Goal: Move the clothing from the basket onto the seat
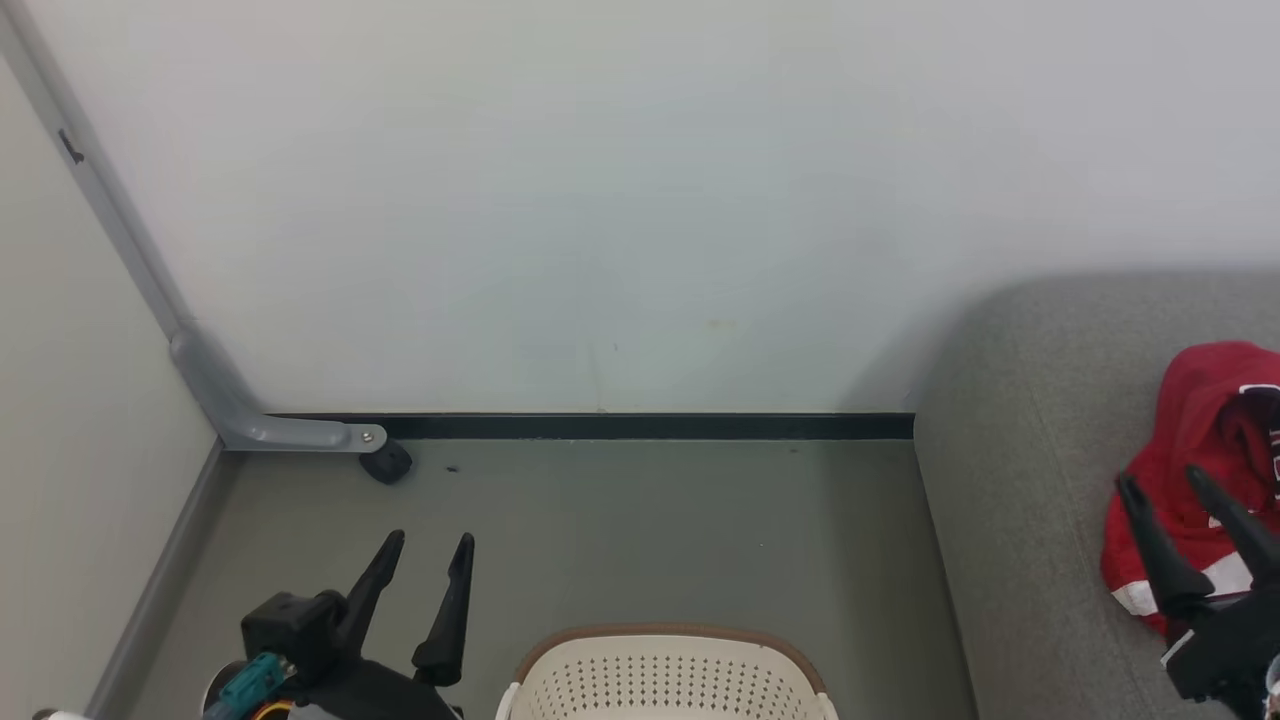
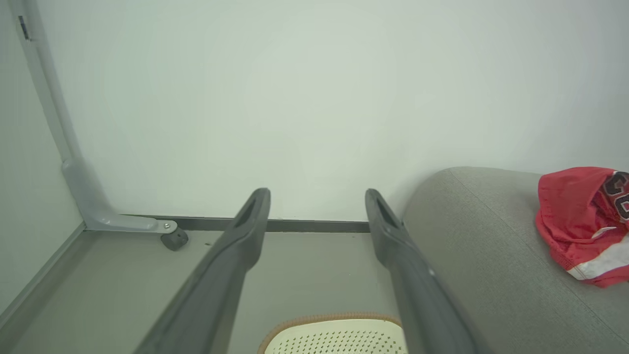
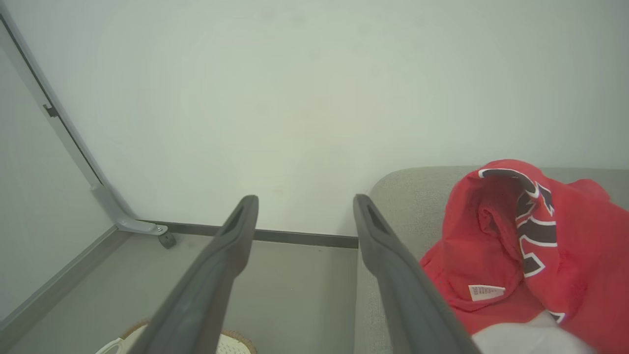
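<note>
The clothing point(image 1: 1200, 450) lies in a crumpled red heap on the seat point(image 1: 1020, 520), at the robot's right and well apart from the basket point(image 1: 665, 680). In the head view the heap runs roughly from the wall side towards the robot, with a white band at its near, lower end and dark lettering on its right side. The picture's right edge cuts the heap off, so its full length cannot be told. The right wrist view shows a raised fold with white-outlined lettering and a small white label near the lower edge. The seat's rounded left edge runs away from the robot to the white wall point(image 1: 640, 200). The basket stands on the grey floor point(image 1: 650, 530) low in front of the robot, its brown far rim running left to right. The left gripper point(image 1: 430, 541) hangs over the floor just left of the basket, fingers spread and empty. The right gripper point(image 1: 1160, 478) hovers at the near end of the heap, fingers likewise apart with nothing between them. Whether they touch the fabric cannot be told.
</note>
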Available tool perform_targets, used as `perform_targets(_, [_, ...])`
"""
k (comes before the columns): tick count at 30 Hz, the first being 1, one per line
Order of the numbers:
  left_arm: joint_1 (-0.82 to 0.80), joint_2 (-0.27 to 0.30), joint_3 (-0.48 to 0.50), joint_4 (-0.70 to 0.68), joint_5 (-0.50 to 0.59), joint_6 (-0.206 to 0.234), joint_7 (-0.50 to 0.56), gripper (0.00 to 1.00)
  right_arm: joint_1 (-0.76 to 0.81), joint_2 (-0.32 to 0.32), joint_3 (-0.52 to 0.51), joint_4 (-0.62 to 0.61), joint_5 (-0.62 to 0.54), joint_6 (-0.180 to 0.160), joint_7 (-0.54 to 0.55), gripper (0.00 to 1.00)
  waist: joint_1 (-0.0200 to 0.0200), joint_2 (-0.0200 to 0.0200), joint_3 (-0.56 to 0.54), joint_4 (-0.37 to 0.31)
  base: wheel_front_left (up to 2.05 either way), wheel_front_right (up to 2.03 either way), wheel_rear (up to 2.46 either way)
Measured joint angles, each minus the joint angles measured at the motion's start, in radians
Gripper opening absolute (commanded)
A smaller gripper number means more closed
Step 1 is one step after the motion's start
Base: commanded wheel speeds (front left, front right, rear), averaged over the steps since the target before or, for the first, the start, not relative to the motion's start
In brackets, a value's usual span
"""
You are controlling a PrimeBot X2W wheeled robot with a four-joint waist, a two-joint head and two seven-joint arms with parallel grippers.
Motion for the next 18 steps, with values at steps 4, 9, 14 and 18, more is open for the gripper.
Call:
perform_targets(4, [0.046,0.007,0.043,-0.02,0.0,0.012,0.0,1.0,0.041,0.049,-0.028,-0.048,0.0,-0.023,0.0,1.0,0.0,-0.0001,-0.011,0.013,0.0,0.0,0.0])
perform_targets(9, [0.076,0.0,0.089,-0.033,0.001,0.029,0.0,1.0,0.102,0.122,-0.07,-0.093,0.001,-0.063,0.0,1.0,0.0,0.0,-0.012,0.014,0.0,0.0,0.0])
perform_targets(14, [0.091,-0.011,0.115,-0.049,0.018,0.036,0.0,1.0,0.157,0.169,-0.089,-0.109,-0.029,-0.079,0.0,1.0,0.0001,0.0001,-0.012,0.013,0.0,0.0,0.0])
perform_targets(18, [0.111,-0.019,0.151,-0.064,0.028,0.038,0.0,1.0,0.165,0.206,-0.108,-0.114,-0.063,-0.082,0.0,1.0,0.0001,0.0001,-0.012,0.006,0.0,0.0,0.0])
